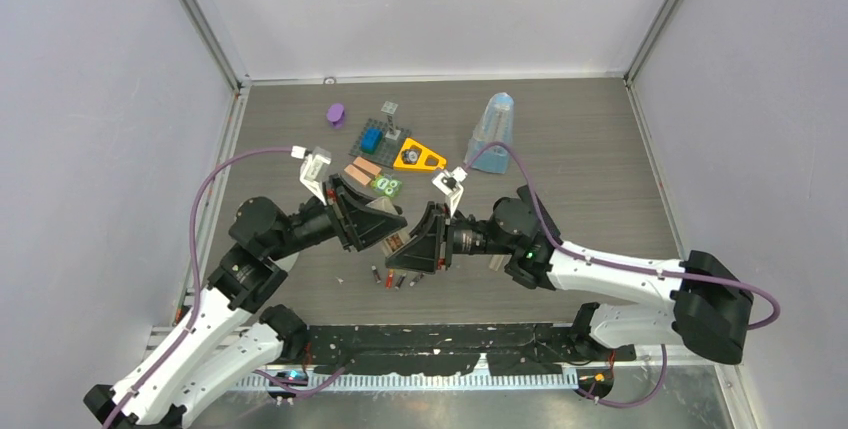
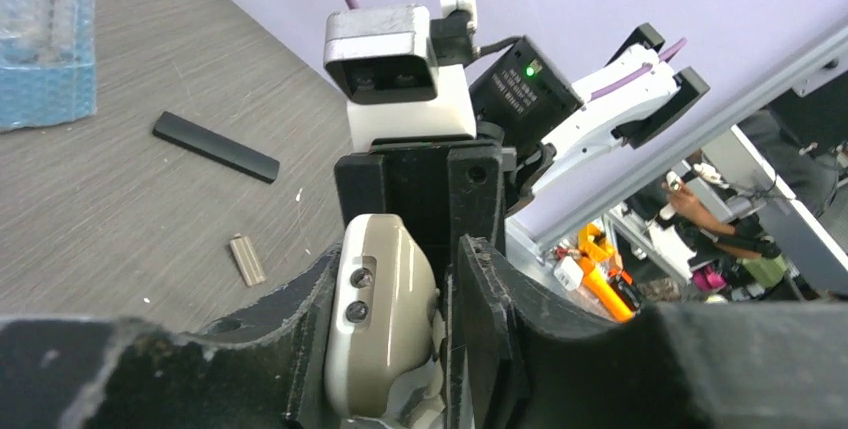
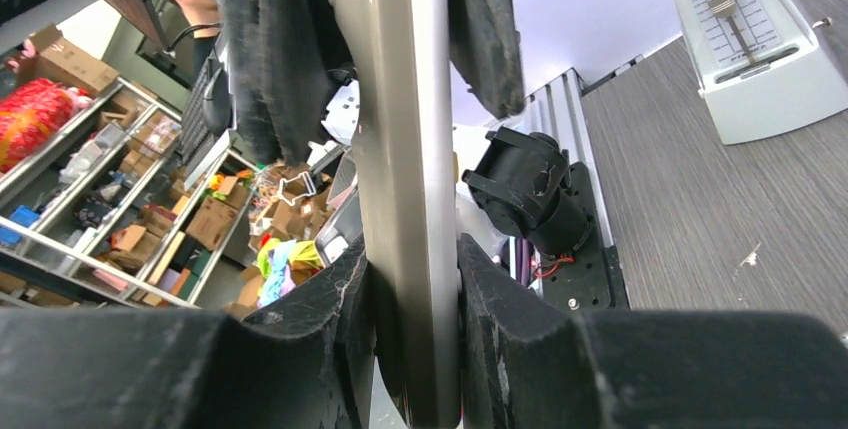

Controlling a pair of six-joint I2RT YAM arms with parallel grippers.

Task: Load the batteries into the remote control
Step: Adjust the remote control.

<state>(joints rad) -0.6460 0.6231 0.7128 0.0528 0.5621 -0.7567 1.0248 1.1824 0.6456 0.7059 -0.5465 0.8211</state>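
The remote control (image 1: 396,242) hangs above the table middle, held between both grippers. My left gripper (image 1: 383,225) is shut on one end: in the left wrist view the rounded off-white end of the remote control (image 2: 385,319), with two small dark holes, fills my left gripper (image 2: 400,349). My right gripper (image 1: 426,239) is shut on the other end; in the right wrist view the remote control (image 3: 405,149) shows edge-on as a grey slab clamped in my right gripper (image 3: 412,334). Small dark batteries (image 1: 398,280) lie on the table just below the grippers.
A pale metronome (image 1: 493,131) stands at the left. An orange triangle (image 1: 418,157), a blue block (image 1: 372,137) and a purple piece (image 1: 336,114) lie behind the grippers. A flat black strip (image 2: 215,146) and a small grey ribbed piece (image 2: 246,260) rest on the table.
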